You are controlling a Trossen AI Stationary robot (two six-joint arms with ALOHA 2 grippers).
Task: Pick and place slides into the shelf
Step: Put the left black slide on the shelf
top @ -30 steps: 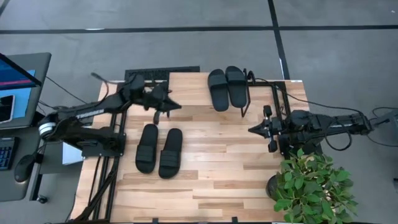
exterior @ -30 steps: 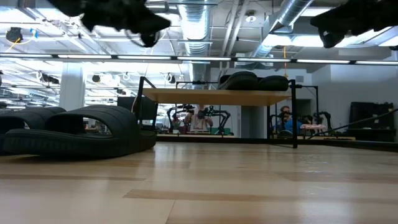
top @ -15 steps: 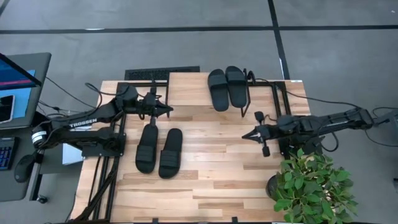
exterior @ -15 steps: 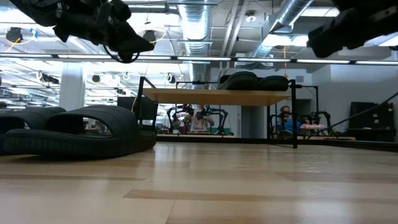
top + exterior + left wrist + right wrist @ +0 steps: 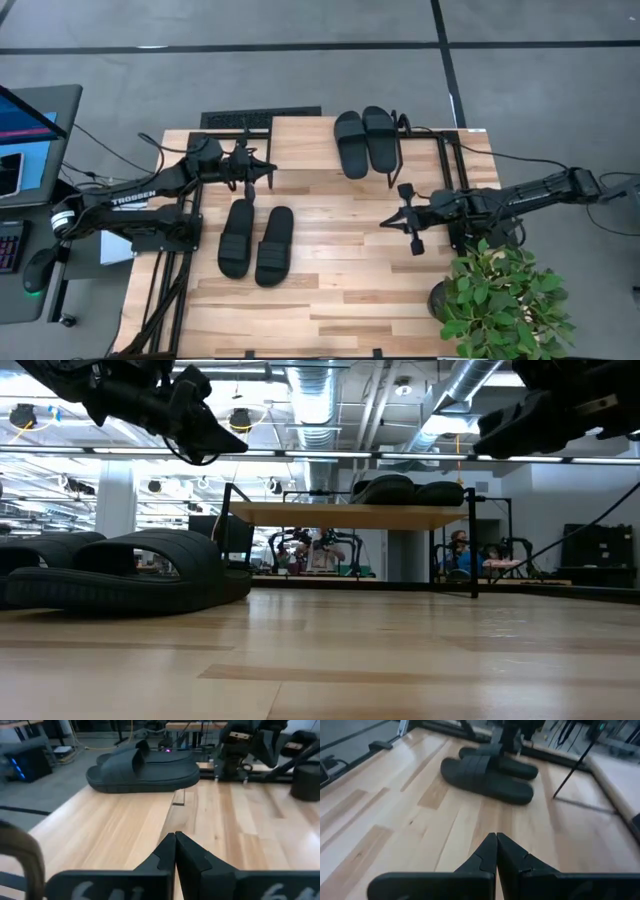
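We see both arms stretched high over the counter (image 5: 350,300), tips facing inward. Left claw (image 5: 268,170) pressed together above 2 slides (image 5: 256,240) on the counter; right claw (image 5: 385,222) pressed together, empty. 2 more slides (image 5: 366,141) sit atop the shelf (image 5: 300,140).
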